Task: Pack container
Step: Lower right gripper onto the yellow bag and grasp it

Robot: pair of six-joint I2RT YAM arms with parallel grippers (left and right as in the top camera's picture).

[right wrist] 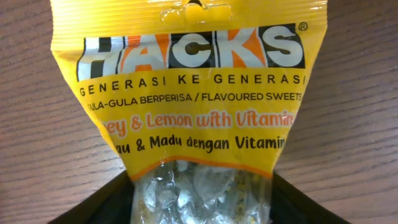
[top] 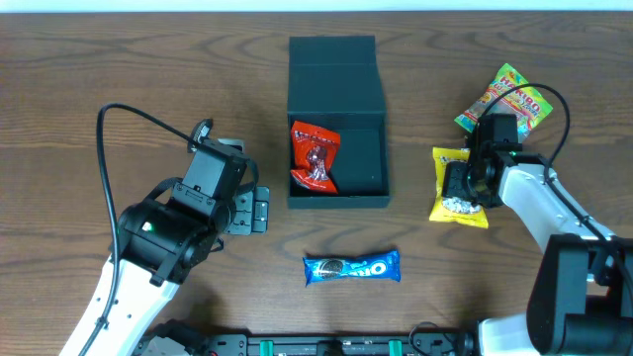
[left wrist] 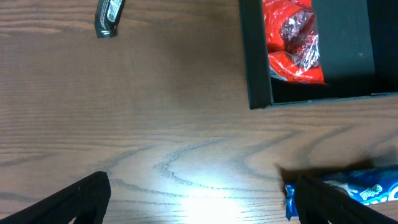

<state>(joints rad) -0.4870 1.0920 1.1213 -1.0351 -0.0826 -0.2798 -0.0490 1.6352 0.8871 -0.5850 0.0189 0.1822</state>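
The dark green box sits in the middle of the brown table, near the far edge. Its lid is flipped open and points away from the arms. A red bag lies inside the box, on its left side.

The left claw hangs over bare table just left of the box. Its two fingers are spread wide and it holds nothing.

The right claw is down on a yellow bag of sweets, well to the right of the box. One finger is on each side of the bag, with the bag between them. I cannot tell if they are squeezing it.

A blue cookie pack lies in front of the box. A green and yellow sweets bag lies behind the yellow one.
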